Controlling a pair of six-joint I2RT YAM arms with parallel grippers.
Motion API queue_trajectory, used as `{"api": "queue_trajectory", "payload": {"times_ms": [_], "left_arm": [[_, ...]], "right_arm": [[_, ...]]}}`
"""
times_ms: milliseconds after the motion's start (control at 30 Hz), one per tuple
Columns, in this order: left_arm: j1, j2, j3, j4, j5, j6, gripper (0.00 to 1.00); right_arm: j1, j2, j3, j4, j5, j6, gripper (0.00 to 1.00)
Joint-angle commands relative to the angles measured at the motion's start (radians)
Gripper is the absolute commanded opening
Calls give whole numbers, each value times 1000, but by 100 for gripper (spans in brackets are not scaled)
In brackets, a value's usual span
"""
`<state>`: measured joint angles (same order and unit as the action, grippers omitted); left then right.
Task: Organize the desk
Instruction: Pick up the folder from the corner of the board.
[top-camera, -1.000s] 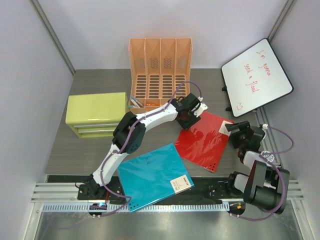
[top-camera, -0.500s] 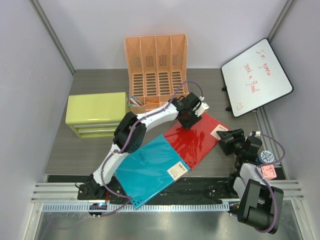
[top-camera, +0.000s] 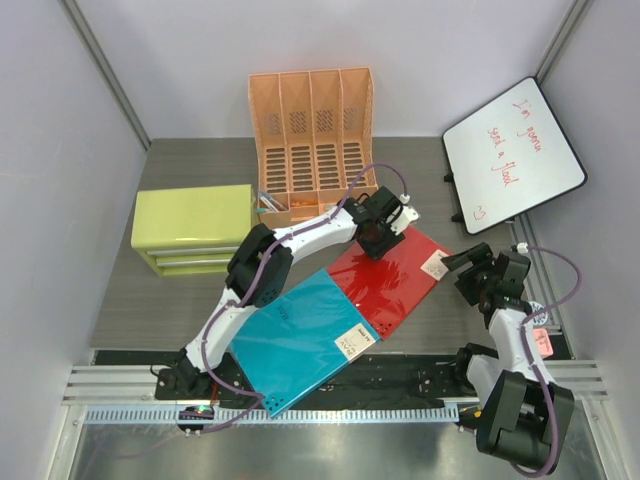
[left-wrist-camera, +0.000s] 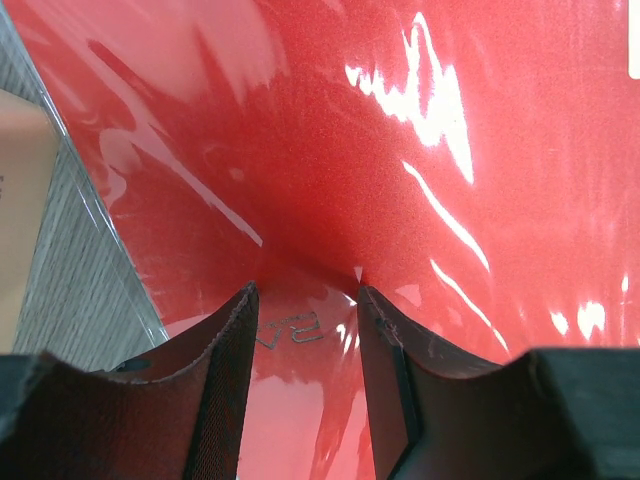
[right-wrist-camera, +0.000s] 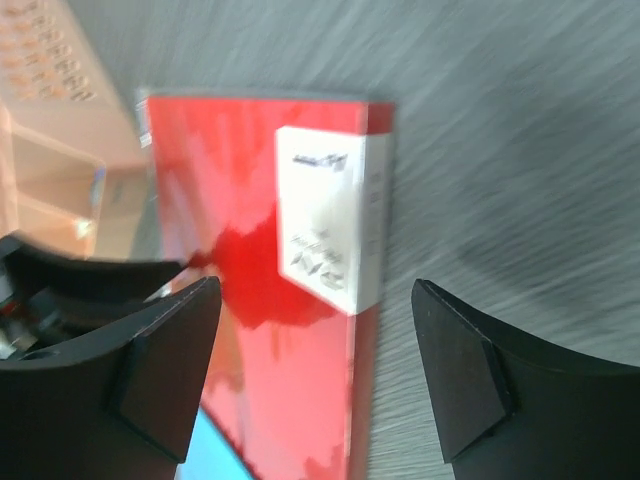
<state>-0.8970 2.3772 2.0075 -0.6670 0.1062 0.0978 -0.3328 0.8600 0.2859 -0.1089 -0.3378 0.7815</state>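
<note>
The desk (top-camera: 190, 165), a dark wood-grain top spread across the booth beyond the arms' bases, carries an orange file rack (top-camera: 312, 130) at the back, a lime-green drawer cabinet (top-camera: 195, 228) on the left and a whiteboard (top-camera: 512, 155) propped at the far right corner. A teal folder (top-camera: 295, 345) lies askew at the front, its near corner out over the desk's black edge strip. Its far corner meets the red folder (top-camera: 395, 280) (which of the two lies on top cannot be told). The left gripper (top-camera: 376, 242) stands on the red folder's far corner with its jaws part-way apart, fingertips (left-wrist-camera: 225, 350) pressed on the glossy cover and nothing clamped between them. The right gripper (top-camera: 458, 268) hovers released, jaws spread wide, above the corner bearing a white label (right-wrist-camera: 330, 225). The likeliest trouble is slip: pads pressing on so slick a cover may skate and leave the folder behind. Any shove toward the front could carry the teal folder farther over the edge and off the desk. With both grippers at one folder, their fingers could also clash, or buckle the cover between them.
</note>
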Motion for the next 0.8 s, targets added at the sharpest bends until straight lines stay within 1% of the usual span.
{"api": "queue_trajectory", "payload": {"times_ms": [0,100,233,367,400,433,467,633,700,767], "left_arm": [[-13,-18,-50,-9,16,29,45],[-13,-27,-65,-5,18,33,45],[-13,-27,-72,-2,18,40,45],[-13,-29,-72,0,15,46,45],[-13,-29,-70,-2,13,45,45],[-13,-29,-70,0,15,48,45],[-13,-30,-70,0,15,49,45],[-13,-24,-67,1,13,60,44],[-13,-24,-65,1,12,62,44],[-13,-21,-65,0,13,65,43]], "right_arm": [[3,76,68,-68,184,-77,83],[3,161,91,-23,204,-80,83],[3,247,96,79,198,-68,83],[3,316,62,193,169,-41,82],[5,326,49,249,157,-33,82],[3,349,36,274,122,-19,81],[5,358,16,297,105,-13,79],[24,384,-43,389,56,13,79],[52,387,-57,426,37,35,79],[81,398,-51,426,16,53,79]]}}
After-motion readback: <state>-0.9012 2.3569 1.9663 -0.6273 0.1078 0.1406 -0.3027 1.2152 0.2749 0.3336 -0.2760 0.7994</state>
